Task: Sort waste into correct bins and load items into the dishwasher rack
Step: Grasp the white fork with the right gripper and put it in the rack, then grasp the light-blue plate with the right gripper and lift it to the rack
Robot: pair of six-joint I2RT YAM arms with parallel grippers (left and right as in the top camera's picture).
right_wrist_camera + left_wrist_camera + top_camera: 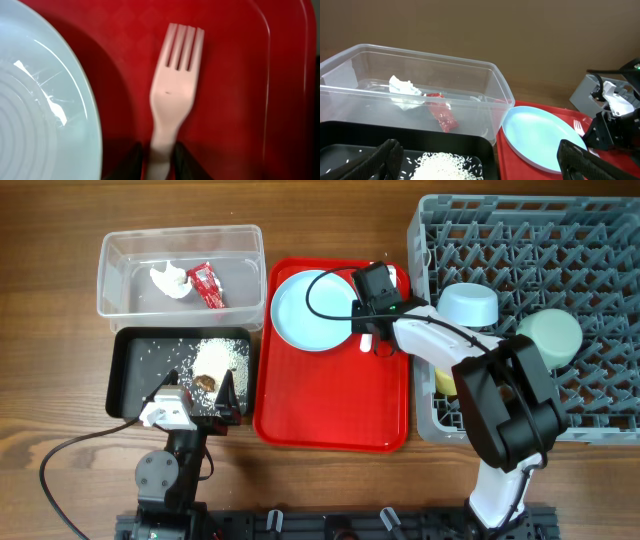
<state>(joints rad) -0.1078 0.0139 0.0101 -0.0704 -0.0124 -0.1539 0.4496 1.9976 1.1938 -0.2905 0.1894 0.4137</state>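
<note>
My right gripper (159, 160) is shut on the handle of the white fork (177, 85), which lies on the red serving tray (330, 405) beside the pale blue plate (305, 310). The clear tub (180, 235) holds the white tissue (170, 278) and the red sachet (206, 284). The black tray (130, 375) holds rice grains (220, 355) and the brown lump (206, 382). My left gripper (480, 160) is open and empty over the black tray's near edge. In the grey rack (590, 250) are the small blue bowl (468, 304), mint bowl (548, 337) and yellow cup (444, 380). I cannot make out the spoon.
The red serving tray lies between the two bins on the left and the rack on the right. My right arm reaches across the rack's left edge onto the tray. A black cable loops over the plate (540, 137).
</note>
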